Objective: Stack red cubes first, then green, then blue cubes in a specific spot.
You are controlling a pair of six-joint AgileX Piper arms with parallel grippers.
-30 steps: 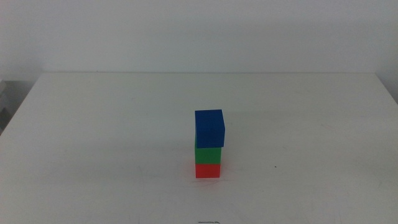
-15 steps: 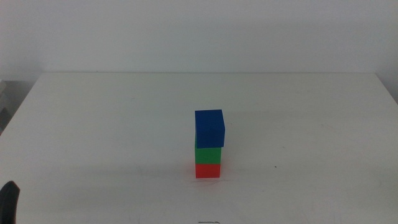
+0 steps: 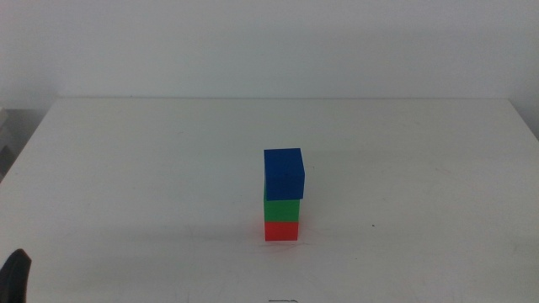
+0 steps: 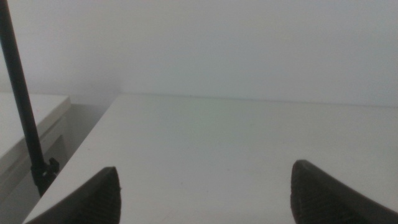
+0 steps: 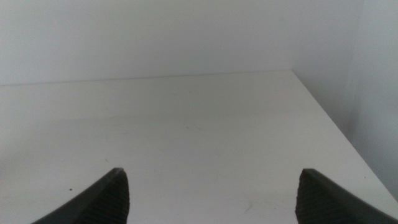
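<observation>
In the middle view a three-cube stack stands near the table's centre: the red cube (image 3: pixel 281 231) at the bottom, the green cube (image 3: pixel 281 209) on it, and the blue cube (image 3: pixel 284 173) on top, overhanging slightly to the right. No gripper touches the stack. My left gripper (image 4: pixel 205 193) is open, its jaws wide apart over bare table; only a dark tip of it (image 3: pixel 15 276) shows at the middle view's bottom left corner. My right gripper (image 5: pixel 211 196) is also open over bare table and is out of the middle view.
The white table (image 3: pixel 126 168) ends at a white wall behind. A thin black pole (image 4: pixel 22 106) and a lower white surface (image 4: pixel 25 118) stand beyond the table's left edge in the left wrist view.
A dark tip of the left gripper came into the middle view's bottom left corner and has sunk slightly lower. The stack has not moved.
</observation>
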